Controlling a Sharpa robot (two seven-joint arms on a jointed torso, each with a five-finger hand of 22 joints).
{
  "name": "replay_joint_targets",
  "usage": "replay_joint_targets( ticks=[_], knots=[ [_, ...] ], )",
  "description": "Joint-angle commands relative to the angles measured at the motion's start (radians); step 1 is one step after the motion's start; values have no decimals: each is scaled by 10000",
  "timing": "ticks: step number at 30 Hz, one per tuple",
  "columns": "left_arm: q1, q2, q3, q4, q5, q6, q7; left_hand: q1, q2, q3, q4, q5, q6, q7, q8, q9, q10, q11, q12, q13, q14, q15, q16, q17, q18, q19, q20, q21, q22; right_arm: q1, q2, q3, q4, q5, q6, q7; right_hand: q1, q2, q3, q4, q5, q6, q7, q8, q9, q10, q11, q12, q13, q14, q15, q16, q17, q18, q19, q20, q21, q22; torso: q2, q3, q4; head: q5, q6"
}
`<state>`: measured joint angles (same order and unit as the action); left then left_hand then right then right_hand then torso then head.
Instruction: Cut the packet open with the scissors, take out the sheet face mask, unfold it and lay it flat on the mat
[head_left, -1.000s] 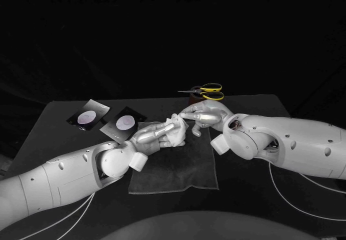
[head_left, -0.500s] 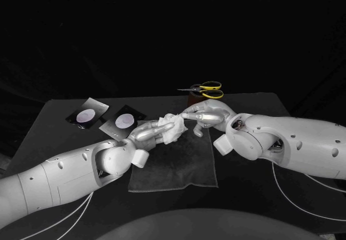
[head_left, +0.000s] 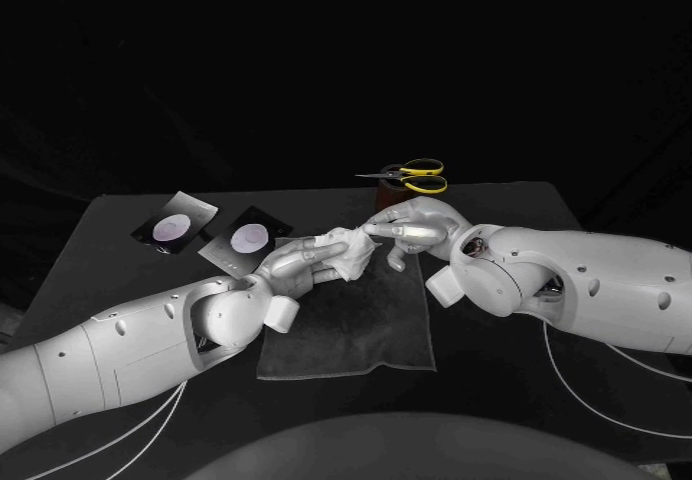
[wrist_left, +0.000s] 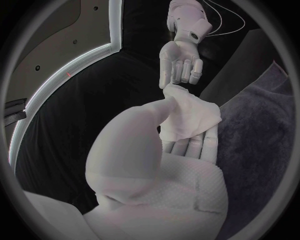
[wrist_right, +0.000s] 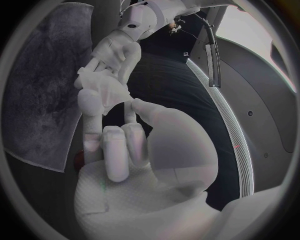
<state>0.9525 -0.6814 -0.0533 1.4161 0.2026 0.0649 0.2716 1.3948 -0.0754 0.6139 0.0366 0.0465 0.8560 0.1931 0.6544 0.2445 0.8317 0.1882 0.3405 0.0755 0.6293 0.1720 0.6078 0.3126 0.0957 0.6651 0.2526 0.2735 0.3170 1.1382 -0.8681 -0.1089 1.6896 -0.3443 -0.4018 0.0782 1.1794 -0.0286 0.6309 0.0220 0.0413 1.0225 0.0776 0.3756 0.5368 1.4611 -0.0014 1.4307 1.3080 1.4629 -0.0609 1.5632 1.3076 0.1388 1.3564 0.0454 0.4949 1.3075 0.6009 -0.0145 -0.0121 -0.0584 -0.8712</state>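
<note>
One black tabletop carries a dark grey mat at its middle. Over the mat's far end, the left hand grips the crumpled white sheet face mask. The right hand appears to pinch the mask's upper edge, though the contact is hard to make out. A packet piece lies just left of the mat, with a second packet piece beyond it. Yellow-handled scissors lie near the tabletop's far edge.

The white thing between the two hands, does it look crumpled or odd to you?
Yes: the sheet face mask is a bunched wad, pinched between the left hand and right hand above the mat, not spread flat. Nothing looks spilled or damaged.
</note>
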Motion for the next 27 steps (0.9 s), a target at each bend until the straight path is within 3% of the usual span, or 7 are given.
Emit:
replay_joint_targets(
  ticks=[1, 3, 11, 16, 17, 22, 27],
  knots=[
    [-3, -4, 11, 69, 18, 589, 161, -144, 15, 267, -73, 12, -302, 99, 302, 381, 206, -19, -612, -148, 629, -59, -610, -499, 555, 481, 146, -218, -271, -14, 40, -12, -50, -97, -99, -244, -95, 25, 744, -839, 70, -19, 8, 15, 58, 551, 19, -97, 1645, 989, 13, -28, 2345, 162, -125, 2, -127, 533, 9, 3, -1, 20, -15],
    [-3, -13, 12, 88, 73, 642, 158, -223, 89, 361, -155, 18, -564, 170, 513, 694, 433, 6, -1158, -139, 1002, -40, -1397, -946, 819, 795, 304, -494, -568, -17, 56, -21, -79, -118, -103, -289, -103, 25, 739, -848, 70, -26, 10, 14, 59, 539, 21, -125, 1627, 980, 15, -39, 2316, 170, -143, 4, -187, 520, 1, 3, -3, 28, -15],
    [-3, -43, 14, 120, 165, 679, 110, -338, 345, 438, -167, 10, -1163, 176, 945, 1225, 1105, -26, -1856, -140, 1861, -128, -2404, -1433, 871, 1516, 200, -722, -936, -21, 67, -34, -180, -170, -148, -318, -139, 17, 711, -899, 70, -60, 19, 10, 65, 486, 29, -249, 1547, 955, 24, -67, 2245, 187, -201, 13, -325, 490, 3, 5, -6, -13, -15],
    [-3, -62, 14, 121, 195, 640, 54, -401, 497, 448, -115, 23, -1574, 143, 1232, 1490, 1555, -106, -2078, -135, 2617, -276, -2586, -1510, 899, 2158, 4, -564, -967, -21, 83, -35, -265, -174, -154, -246, -201, -26, 581, -1087, 68, -416, 141, -136, 43, 305, 127, -652, 1288, 875, 100, -156, 2024, 236, -397, 61, -807, 392, 5, 10, -6, -39, -15],
    [-3, -66, 14, 128, 218, 638, 33, -432, 567, 462, -86, 7, -1769, 118, 1343, 1586, 1722, -154, -2183, -143, 2963, -365, -2655, -1531, 870, 2543, -162, -395, -925, -21, 88, -36, -307, -172, -105, -248, -334, -89, 392, -1071, 69, -626, 220, -225, 27, 166, 193, -937, 1104, 814, 166, -221, 1867, 263, -534, 103, -1154, 319, 6, 6, -2, -39, -15],
    [-3, -74, 14, 149, 278, 623, -34, -465, 632, 521, -53, 23, -2013, 92, 1461, 1685, 1896, -177, -2383, -140, 3321, -453, -2860, -1592, 880, 3060, -343, -186, -893, -20, 122, -39, -533, -274, 165, -356, -950, -419, -426, -792, 76, -1262, 543, -635, -148, -411, 484, -1921, 467, 444, 425, -582, 1036, 313, -1015, 294, -2087, 94, 3, 0, -7, -41, -15],
    [-3, -92, 14, 169, 414, 664, -119, -550, 567, 513, -4, 20, -2441, 75, 1257, 1566, 1917, -145, -2549, -141, 3400, -466, -3078, -1659, 870, 3374, -415, -99, -915, -25, 157, -70, -799, -390, 623, -522, -1309, -693, -1143, -509, 78, -1634, 757, -944, -339, -996, 695, -2699, -87, 67, 624, -890, 375, 302, -1307, 483, -2309, -29, 0, 2, 0, -43, -15]
  ],
)
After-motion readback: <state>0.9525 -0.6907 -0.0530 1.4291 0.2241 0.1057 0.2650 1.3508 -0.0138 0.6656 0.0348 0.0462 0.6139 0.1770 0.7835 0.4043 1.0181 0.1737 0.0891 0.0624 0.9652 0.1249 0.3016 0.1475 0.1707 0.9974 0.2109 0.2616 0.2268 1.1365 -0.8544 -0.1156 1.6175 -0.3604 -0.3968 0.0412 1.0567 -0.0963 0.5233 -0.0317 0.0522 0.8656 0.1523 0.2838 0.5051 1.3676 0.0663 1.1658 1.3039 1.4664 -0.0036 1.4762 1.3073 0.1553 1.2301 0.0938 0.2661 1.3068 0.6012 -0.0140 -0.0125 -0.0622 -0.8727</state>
